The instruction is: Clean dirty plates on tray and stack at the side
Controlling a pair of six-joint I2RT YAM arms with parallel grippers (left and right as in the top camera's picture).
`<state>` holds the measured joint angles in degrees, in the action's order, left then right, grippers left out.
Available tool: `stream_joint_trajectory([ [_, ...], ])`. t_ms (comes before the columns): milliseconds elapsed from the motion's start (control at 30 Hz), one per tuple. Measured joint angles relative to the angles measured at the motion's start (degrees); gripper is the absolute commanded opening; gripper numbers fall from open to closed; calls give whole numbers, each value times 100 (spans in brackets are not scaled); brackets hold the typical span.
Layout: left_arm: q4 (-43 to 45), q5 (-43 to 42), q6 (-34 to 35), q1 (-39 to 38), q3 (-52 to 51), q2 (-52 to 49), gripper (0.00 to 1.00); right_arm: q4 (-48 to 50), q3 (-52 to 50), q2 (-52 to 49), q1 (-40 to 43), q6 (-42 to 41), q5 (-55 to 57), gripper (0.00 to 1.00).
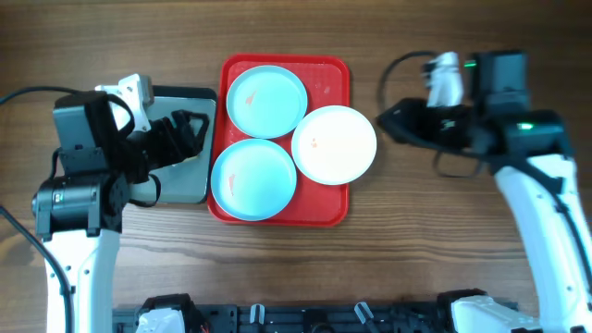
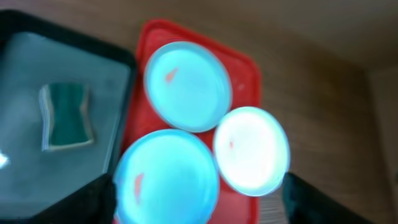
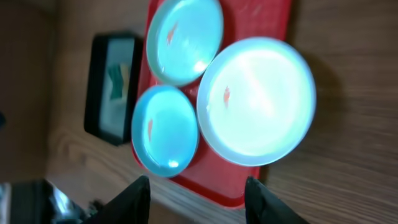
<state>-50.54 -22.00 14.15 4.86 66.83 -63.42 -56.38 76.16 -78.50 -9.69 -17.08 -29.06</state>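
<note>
Left gripper [image 1: 199, 132] and right gripper [image 1: 385, 120] hang with fingers spread apart (tips pointing toward each other), arms reaching inward.

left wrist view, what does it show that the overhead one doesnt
Only left wrist: a green sponge lying in the grey tray; overhead the left arm covers it. Only overhead: the right gripper, to the right of the white plate. Both: the red tray carrying the upper blue plate, the lower blue plate and the white one, with reddish smudges.
</note>
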Motion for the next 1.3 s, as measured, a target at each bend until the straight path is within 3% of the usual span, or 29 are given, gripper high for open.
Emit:
stream_joint_trajectory([
  [200, -310, 1021, 103, 0, 0, -205, 78, 468, 7, -706, -1700, -385, 802, 58],
  [433, -321, 1729, 120, 0, 0, -549, 76, 868, 7, -1755, -2463, -925, 1139, 58],
  [467, -328, 1762, 122, 0, 0, -608, 74, 879, 7, -1899, -2474, -1014, 1163, 57],
  [567, -345, 1834, 140, 0, 0, -846, 54, 894, 7, -2216, -2496, -1200, 1226, 50],
  [767, -350, 1906, 125, 0, 0, -1257, 52, 1182, 7, -2852, -2671, -1679, 1279, 36],
  [800, -350, 1915, 125, 0, 0, -1305, 52, 1259, 7, -2949, -2708, -1751, 1285, 38],
  [833, -350, 1917, 125, 0, 0, -1366, 53, 1296, 7, -3034, -2743, -1803, 1285, 47],
  [867, -350, 1917, 125, 0, 0, -1423, 54, 1305, 7, -3086, -2767, -1836, 1283, 65],
  [900, -348, 1917, 125, 0, 0, -1456, 54, 1320, 7, -3134, -2791, -1856, 1285, 90],
  [933, -350, 1917, 125, 0, 0, -1499, 55, 1335, 7, -3158, -2804, -1921, 1283, 99],
  [1067, -348, 1917, 125, 0, 0, -1565, 61, 1469, 7, -3180, -2815, -1934, 1283, 99],
  [1100, -348, 1917, 125, 0, 0, -1567, 75, 1493, 7, -3180, -2815, -1934, 1283, 100],
  [1133, -345, 1917, 127, 0, 0, -1567, 96, 1513, 7, -3180, -2815, -1937, 1281, 100],
  [1167, -343, 1917, 114, 0, 0, -1565, 100, 1521, 7, -3180, -2815, -1939, 1281, 94],
  [1233, -343, 1908, 127, 0, 0, -1567, 100, 1523, 7, -3180, -2815, -1963, 1281, 57],
  [1300, -341, 1884, 142, 0, 0, -1567, 100, 1523, 7, -3180, -2815, -1980, 1281, 36],
])
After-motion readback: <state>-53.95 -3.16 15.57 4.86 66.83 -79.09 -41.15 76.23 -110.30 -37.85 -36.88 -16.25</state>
